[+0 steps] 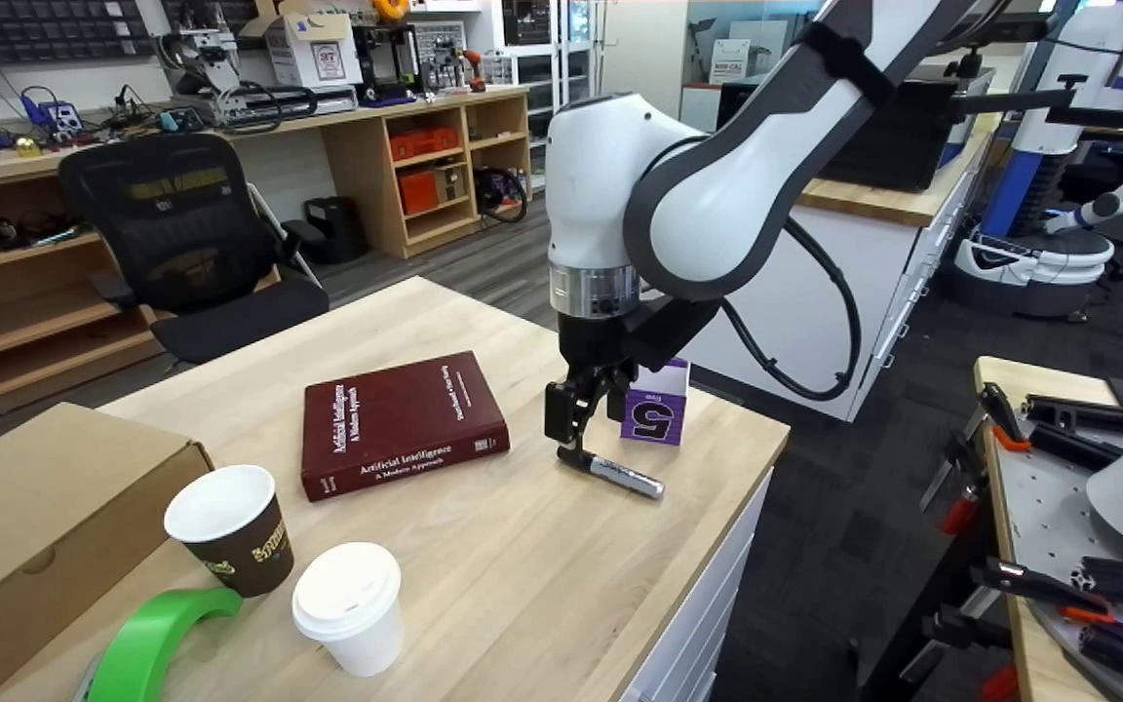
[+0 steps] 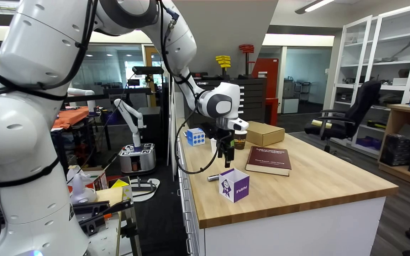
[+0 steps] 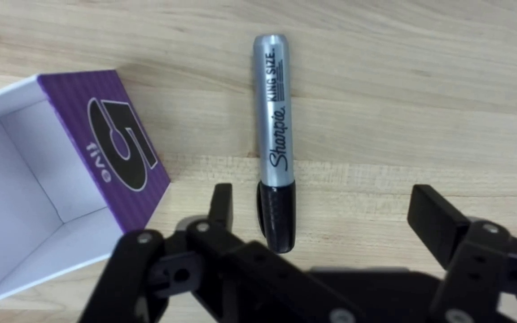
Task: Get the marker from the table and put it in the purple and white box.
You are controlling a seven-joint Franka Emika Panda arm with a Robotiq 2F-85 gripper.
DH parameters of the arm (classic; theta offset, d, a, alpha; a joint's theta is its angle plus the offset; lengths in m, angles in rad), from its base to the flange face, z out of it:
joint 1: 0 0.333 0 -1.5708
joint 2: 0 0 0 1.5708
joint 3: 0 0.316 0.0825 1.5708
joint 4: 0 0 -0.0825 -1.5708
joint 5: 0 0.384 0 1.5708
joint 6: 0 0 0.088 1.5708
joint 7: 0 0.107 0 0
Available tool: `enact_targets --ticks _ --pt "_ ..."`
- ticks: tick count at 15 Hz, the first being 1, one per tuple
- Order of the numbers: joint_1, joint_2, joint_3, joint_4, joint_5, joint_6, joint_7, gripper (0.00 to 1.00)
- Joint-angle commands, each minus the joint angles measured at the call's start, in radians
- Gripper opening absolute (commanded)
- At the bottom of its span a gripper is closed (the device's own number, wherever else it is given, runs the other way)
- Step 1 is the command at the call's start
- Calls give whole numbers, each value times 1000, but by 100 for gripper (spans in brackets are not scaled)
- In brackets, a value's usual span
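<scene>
The marker (image 3: 275, 134), silver-grey with a black cap, lies flat on the light-wood table (image 1: 513, 575). It also shows in both exterior views (image 1: 625, 476) (image 2: 213, 177), partly hidden there. My gripper (image 3: 323, 208) is open and empty above the marker's cap end. In the wrist view the cap sits between the fingers, nearer the left finger and touching neither. The gripper also shows in both exterior views (image 1: 589, 414) (image 2: 227, 154), pointing down. The purple and white box (image 3: 115, 139) stands upright beside the marker, its open white inside facing up; it shows in both exterior views (image 1: 655, 416) (image 2: 240, 188).
A dark red book (image 1: 401, 424) lies near the gripper. A brown cup (image 1: 245, 536), a white lidded cup (image 1: 352, 609), a green curved object (image 1: 147, 643) and a brown cardboard box (image 1: 55, 526) stand further along the table. A blue and white box (image 2: 195, 137) stands there too.
</scene>
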Motion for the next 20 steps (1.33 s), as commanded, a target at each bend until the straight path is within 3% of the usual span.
enact_targets --ticks 1,20 --pt "0 9 -8 -9 29 17 -39 100" --pt "-8 94 -3 20 57 5 -104 100"
